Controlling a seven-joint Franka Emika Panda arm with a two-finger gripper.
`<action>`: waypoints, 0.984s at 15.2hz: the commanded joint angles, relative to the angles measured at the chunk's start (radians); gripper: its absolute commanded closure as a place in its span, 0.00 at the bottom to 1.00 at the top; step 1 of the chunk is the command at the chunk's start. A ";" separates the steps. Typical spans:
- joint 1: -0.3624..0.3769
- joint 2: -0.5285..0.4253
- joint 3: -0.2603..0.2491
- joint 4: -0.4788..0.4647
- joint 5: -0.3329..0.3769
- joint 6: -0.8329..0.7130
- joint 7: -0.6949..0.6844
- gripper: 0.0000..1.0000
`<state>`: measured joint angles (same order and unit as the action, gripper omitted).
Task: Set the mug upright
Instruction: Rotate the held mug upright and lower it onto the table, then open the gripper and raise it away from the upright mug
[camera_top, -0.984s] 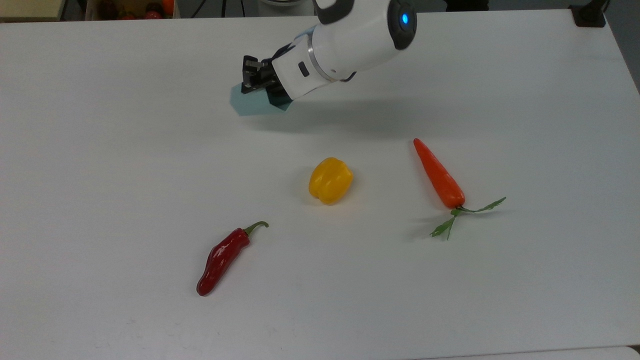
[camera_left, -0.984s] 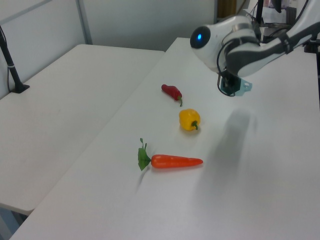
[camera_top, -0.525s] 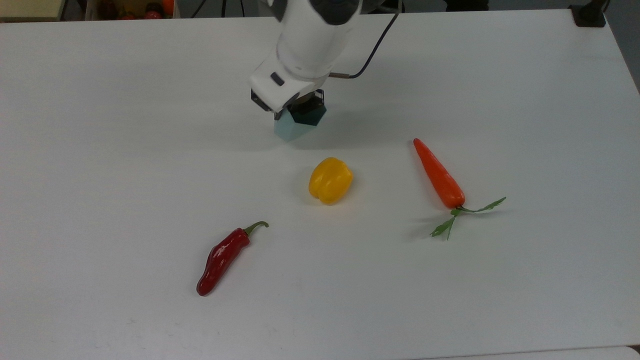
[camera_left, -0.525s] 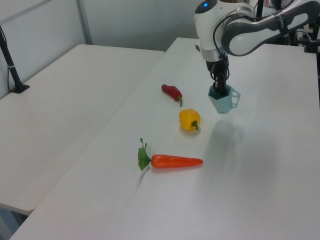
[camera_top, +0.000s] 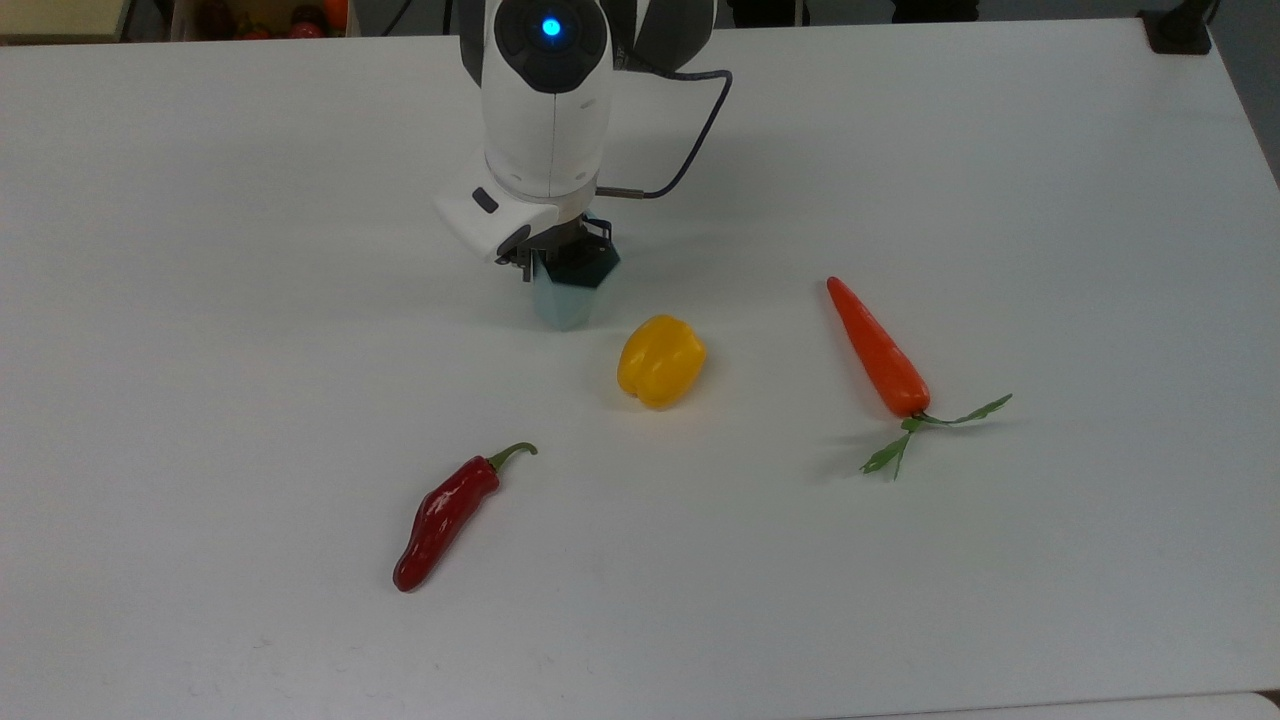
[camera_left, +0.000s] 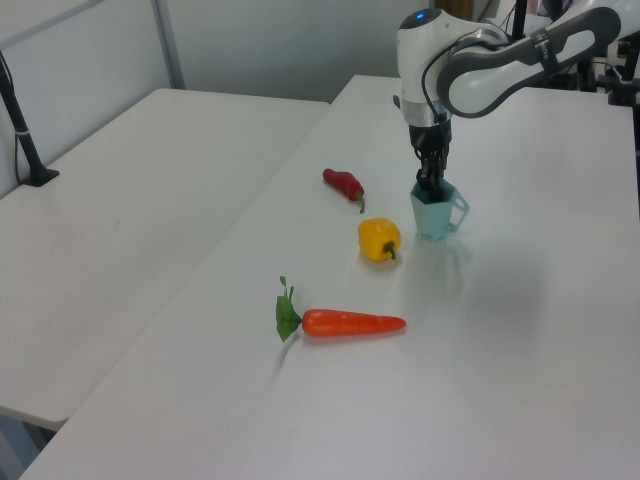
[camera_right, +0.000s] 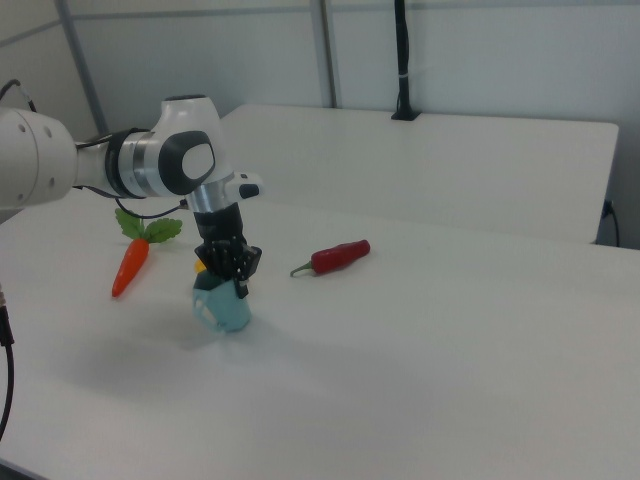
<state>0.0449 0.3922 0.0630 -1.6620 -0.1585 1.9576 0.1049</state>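
This looks like a robotics lab: a white-and-grey jointed robot arm (camera_left: 480, 70) with a glowing blue status light and a trailing dark cable reaches down over a plain white laminate table (camera_top: 900, 600), and its gripper (camera_left: 432, 188) points straight at the tabletop. Near the gripper lie plastic props, not real food: a glossy yellow toy bell pepper (camera_top: 660, 360) just beside it, a red toy chilli (camera_top: 445, 515) and an orange toy carrot with green leaves (camera_top: 880, 350) farther off. Well behind the gripper stand a second bare white table (camera_right: 450, 165) with a black clamped pole (camera_right: 402, 60) and pale partition panels (camera_right: 480, 50).
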 joint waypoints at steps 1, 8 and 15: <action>-0.019 -0.035 0.000 -0.013 0.023 -0.074 -0.128 0.31; -0.019 -0.159 -0.005 0.002 0.020 -0.167 -0.119 0.00; -0.020 -0.390 -0.008 0.002 0.027 -0.315 -0.116 0.00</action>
<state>0.0243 0.0806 0.0630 -1.6241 -0.1576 1.6661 0.0046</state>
